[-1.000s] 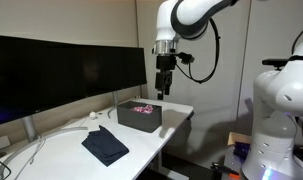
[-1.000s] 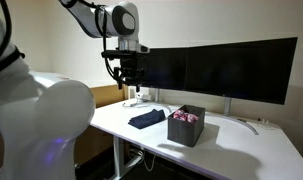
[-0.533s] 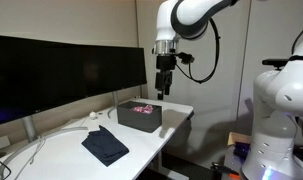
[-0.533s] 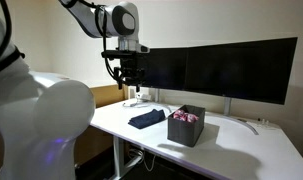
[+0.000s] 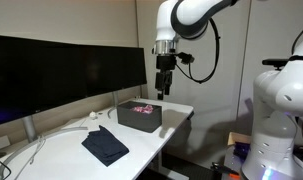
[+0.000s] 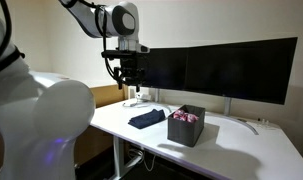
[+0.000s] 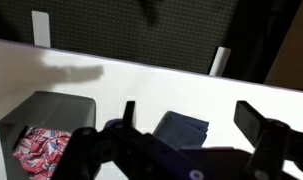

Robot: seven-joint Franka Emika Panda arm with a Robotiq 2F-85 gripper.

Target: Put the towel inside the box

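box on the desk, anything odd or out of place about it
The box is not empty: a pink patterned bundle lies inside it. The towel lies on the desk, apart from the box. Nothing looks spilled or damaged.

towel: dark navy, lying flat | box: dark grey, upright, apart from towel

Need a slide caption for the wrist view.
Open gripper hovers over the desk; dark towel lies beside the grey box.
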